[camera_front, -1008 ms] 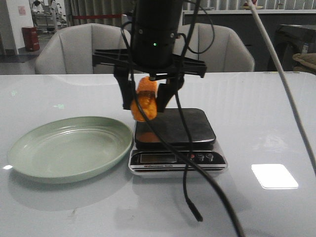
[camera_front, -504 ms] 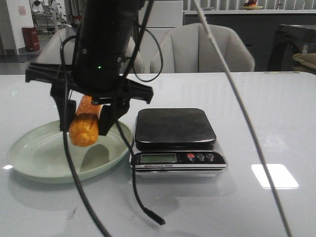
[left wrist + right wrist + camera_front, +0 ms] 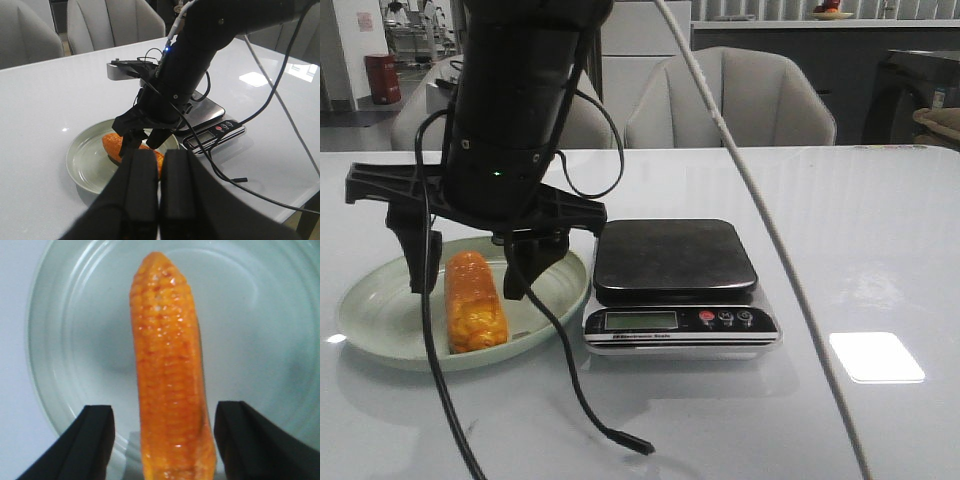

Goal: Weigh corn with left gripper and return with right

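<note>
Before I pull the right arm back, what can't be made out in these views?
- Scale readout: too small and dim in the front view.
- Near end of the corn: cut off by the right wrist view's edge.
- Plate: partly behind the arm in the front view.
- Left gripper: nearly fills the lower left wrist view, hiding the table there.

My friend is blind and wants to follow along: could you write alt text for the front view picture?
An orange-yellow corn cob lies in a pale green plate, between the open fingers of the right gripper on a black robot arm. Right of the plate, a kitchen scale stands on the glossy white table, nothing on its dark platform.
</note>
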Action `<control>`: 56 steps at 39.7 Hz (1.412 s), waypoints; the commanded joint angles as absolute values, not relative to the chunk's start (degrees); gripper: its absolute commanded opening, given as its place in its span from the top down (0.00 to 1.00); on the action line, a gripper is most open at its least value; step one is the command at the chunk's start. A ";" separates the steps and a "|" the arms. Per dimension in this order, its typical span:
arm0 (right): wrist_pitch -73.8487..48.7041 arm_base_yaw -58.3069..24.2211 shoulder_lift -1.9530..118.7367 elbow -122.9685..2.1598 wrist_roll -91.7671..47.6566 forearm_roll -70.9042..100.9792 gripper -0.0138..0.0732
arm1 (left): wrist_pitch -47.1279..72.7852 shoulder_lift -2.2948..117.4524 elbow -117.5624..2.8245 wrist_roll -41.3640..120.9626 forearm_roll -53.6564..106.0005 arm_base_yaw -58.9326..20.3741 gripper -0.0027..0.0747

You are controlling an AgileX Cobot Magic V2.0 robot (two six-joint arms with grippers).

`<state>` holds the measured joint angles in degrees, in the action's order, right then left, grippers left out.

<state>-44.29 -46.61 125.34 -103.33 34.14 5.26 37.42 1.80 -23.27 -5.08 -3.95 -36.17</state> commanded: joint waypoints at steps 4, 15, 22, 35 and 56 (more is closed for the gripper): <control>-47.67 -44.33 118.02 -107.48 30.51 3.37 0.23 | 32.76 2.53 -24.59 -5.17 -4.01 -36.64 0.81; -57.08 -39.20 111.48 -107.42 17.35 2.59 0.23 | 32.76 2.53 -24.59 -5.17 -4.01 -36.64 0.81; -58.25 -34.56 106.56 -104.24 14.02 2.59 0.23 | 32.76 2.53 -24.59 -5.17 -4.01 -36.64 0.81; -46.47 -26.62 87.19 -78.69 9.05 2.59 0.23 | 32.76 2.53 -24.59 -5.17 -4.01 -36.64 0.81; -23.27 -24.99 49.36 -43.95 6.91 2.36 0.23 | 32.76 2.53 -24.59 -5.17 -4.01 -36.64 0.81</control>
